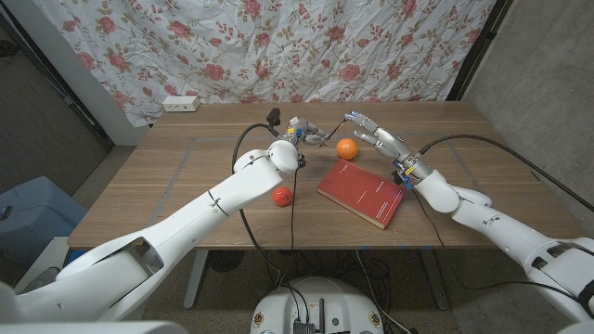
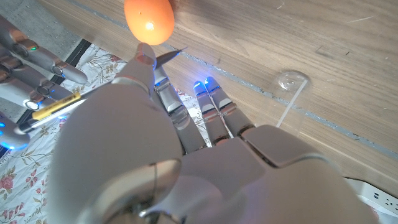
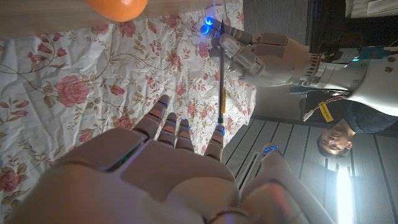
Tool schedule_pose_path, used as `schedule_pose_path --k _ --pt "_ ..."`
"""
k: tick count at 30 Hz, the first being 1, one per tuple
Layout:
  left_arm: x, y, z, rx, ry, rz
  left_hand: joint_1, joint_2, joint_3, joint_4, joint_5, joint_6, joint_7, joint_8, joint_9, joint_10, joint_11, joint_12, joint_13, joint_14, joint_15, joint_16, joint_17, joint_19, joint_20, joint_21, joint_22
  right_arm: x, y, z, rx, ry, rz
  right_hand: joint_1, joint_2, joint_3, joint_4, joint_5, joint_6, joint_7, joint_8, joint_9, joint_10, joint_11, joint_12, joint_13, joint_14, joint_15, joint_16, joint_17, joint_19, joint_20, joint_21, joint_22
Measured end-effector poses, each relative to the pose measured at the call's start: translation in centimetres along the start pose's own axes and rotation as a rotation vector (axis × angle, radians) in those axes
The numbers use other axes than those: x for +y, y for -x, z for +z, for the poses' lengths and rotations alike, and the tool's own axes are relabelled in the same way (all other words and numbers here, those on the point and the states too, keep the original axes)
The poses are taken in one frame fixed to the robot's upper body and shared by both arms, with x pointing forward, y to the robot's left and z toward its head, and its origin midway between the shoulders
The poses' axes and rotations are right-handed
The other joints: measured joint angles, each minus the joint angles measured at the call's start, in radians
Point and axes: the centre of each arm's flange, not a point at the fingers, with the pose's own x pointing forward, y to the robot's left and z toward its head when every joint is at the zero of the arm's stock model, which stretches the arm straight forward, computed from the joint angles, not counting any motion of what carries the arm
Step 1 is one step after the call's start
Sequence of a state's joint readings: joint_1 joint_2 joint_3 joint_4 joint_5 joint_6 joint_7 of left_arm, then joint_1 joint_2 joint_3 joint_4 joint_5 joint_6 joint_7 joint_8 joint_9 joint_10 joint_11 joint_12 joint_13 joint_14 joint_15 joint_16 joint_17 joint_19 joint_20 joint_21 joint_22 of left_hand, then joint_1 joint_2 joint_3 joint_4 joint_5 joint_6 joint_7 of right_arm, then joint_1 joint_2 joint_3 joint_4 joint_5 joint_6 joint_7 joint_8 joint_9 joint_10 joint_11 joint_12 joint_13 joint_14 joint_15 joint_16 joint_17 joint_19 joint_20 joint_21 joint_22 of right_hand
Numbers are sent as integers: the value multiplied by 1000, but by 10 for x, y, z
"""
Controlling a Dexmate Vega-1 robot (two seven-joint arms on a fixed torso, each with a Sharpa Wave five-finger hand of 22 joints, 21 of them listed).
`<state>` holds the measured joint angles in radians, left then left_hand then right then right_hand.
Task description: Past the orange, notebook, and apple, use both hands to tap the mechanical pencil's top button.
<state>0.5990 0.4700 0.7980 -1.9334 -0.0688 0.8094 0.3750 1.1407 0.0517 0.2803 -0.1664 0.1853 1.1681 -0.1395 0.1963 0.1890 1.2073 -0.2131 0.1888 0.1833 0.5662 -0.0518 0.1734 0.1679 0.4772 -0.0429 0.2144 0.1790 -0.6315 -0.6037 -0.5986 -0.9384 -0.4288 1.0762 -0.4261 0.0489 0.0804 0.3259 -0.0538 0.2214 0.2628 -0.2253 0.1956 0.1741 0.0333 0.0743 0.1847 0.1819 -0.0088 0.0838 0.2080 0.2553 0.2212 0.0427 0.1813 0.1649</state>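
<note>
My left hand (image 1: 299, 131) grips the mechanical pencil (image 1: 317, 137) above the far middle of the table. In the right wrist view the left hand (image 3: 255, 53) holds the thin dark pencil (image 3: 222, 81), whose yellow-banded free end points at my right hand's fingertips (image 3: 217, 132). My right hand (image 1: 376, 137) hovers with its fingers spread and holds nothing; whether a fingertip touches the pencil's end I cannot tell. The orange (image 1: 346, 148) lies between the hands, the red notebook (image 1: 362, 195) nearer me, and the red apple (image 1: 281, 195) beside my left forearm.
A white power strip (image 1: 181, 104) lies at the table's far left edge, in front of a floral cloth (image 1: 278, 46). A blue bin (image 1: 28, 213) stands on the floor to the left. A person (image 3: 336, 146) is beyond my left arm.
</note>
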Motion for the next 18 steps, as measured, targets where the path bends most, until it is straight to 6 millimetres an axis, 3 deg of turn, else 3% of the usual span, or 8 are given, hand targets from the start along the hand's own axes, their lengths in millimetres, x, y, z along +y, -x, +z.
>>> schedule_pose_path --k 18 --pt "-1 1 0 -2 11 12 6 8 -7 -1 -1 6 6 4 -1 3 3 -1 0 0 0 0 0 0 0 0 0 -1 -1 1 -2 -4 -9 0 0 0 0 0 5 5 2 3 0 0 0 0 0 0 0 0 4 -3 0 0"
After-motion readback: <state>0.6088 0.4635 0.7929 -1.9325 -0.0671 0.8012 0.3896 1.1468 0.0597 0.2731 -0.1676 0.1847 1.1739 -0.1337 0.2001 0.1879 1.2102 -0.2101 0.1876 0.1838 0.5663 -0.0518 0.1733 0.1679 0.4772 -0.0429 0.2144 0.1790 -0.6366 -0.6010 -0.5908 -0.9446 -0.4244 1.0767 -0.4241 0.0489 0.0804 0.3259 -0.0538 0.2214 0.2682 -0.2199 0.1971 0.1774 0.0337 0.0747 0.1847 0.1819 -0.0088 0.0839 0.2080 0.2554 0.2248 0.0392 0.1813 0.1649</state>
